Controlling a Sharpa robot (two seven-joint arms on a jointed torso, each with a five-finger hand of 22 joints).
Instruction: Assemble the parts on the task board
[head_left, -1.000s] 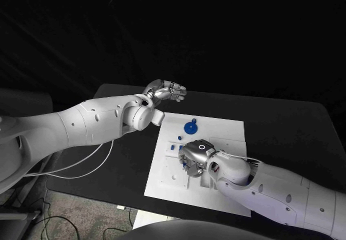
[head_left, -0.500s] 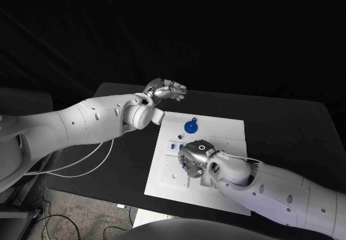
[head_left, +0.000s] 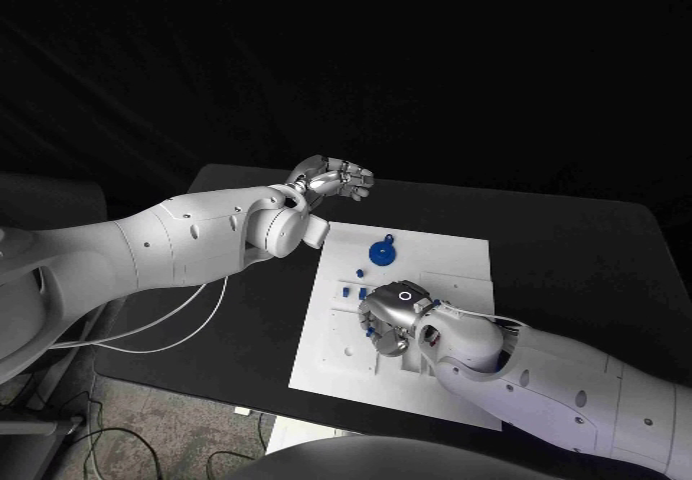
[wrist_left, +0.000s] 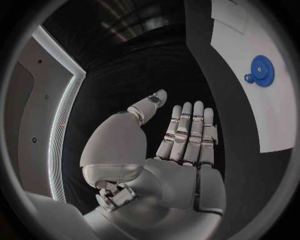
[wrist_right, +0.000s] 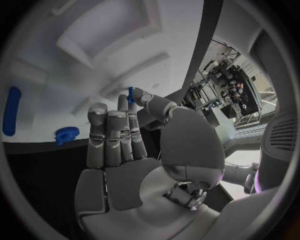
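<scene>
The white task board (head_left: 450, 262) lies mid-table. A blue gear (head_left: 381, 252) stands near its far edge; it also shows from the left wrist (wrist_left: 262, 71) and the right wrist (wrist_right: 66, 134). Three small blue parts (head_left: 359, 273) (head_left: 346, 293) lie just nearer than the gear. My right hand (head_left: 391, 316) is down on the board's middle. In the right wrist view a small blue part (wrist_right: 130, 94) sits pinched between its thumb tip and a fingertip. My left hand (head_left: 330, 180) hovers beyond the board's far left corner, holding nothing, fingers straight in the left wrist view (wrist_left: 181, 145).
An oblong blue part (wrist_right: 10, 110) lies on the board off to the side of my right hand. Black table (head_left: 577, 250) surrounds the board. A white cable (head_left: 188, 320) hangs under my left arm at the table's left edge.
My right hand has shifted very slightly on the board. The left hand has stayed where it was.
</scene>
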